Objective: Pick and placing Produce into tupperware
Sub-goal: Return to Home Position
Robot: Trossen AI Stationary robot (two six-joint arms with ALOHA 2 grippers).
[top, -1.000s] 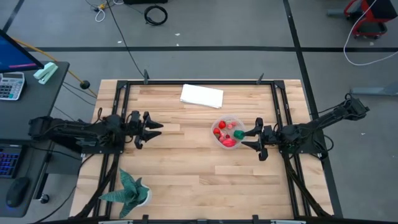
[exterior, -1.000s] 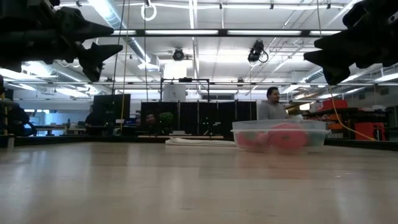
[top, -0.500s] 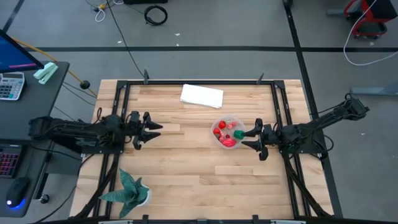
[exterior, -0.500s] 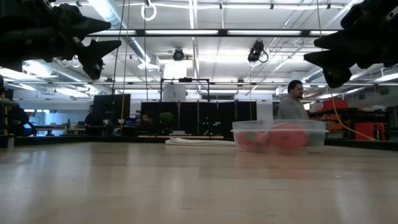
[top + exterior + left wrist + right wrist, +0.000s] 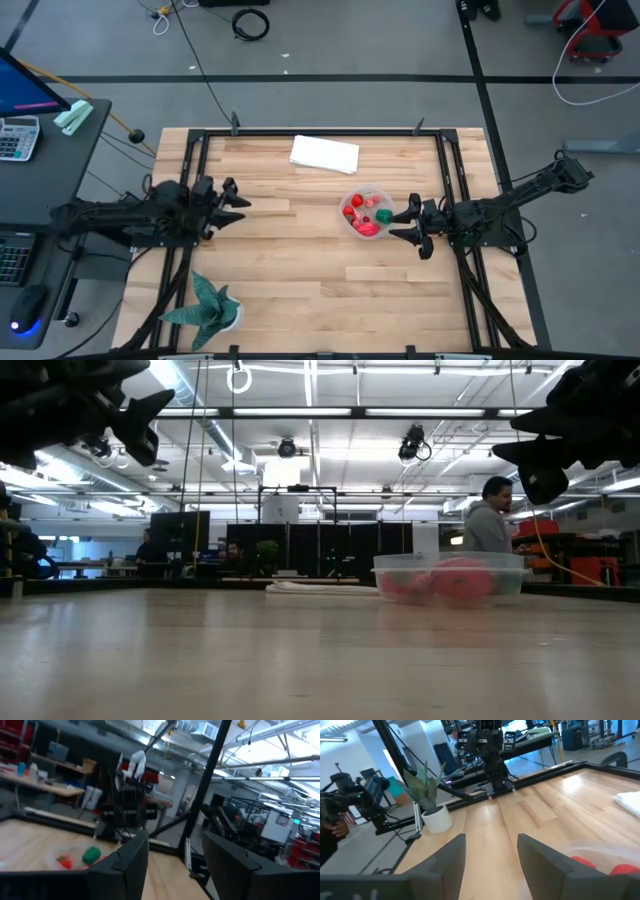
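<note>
Tub: small round clear plastic tupperware (image 5: 347, 224) on the light wooden table (image 5: 300, 270), right half, near the middle front-to-back.
Produce: tiny toy fruit and veg, red and pink pcs (image 5: 362, 216) plus one green pc (image 5: 384, 215), every pc I can see is inside the tub.
R gripper: right gripper (image 5: 396, 224) just beside the tub's rim on the R arm's side, raised well off the table per low view; jaws part open, nothing betw. them.
L gripper: left gripper (image 5: 238, 197) at the table's L side, well apart from the tub, also held high; jaws parted, empty.
Stage: prob. pick-and-place done, arms pulling to rest pose.
Handling, produce: looks v. light, hard, smooth, rounded, so likely to roll or squirt out. Pinch across the widest part, centred, gentle close.
Handling, tub: thin see-through walls, prob. light and flexy, slides if bumped. Take by the rim, one finger in, one out, if it must move.
Risk: R fingers close to the rim; a low swing could nudge the tub.
Other: white folded cloth (image 5: 324, 154) at far edge; spiky teal potted plant (image 5: 210, 305) at L near corner; a person (image 5: 490, 525) in the room behind.
</note>
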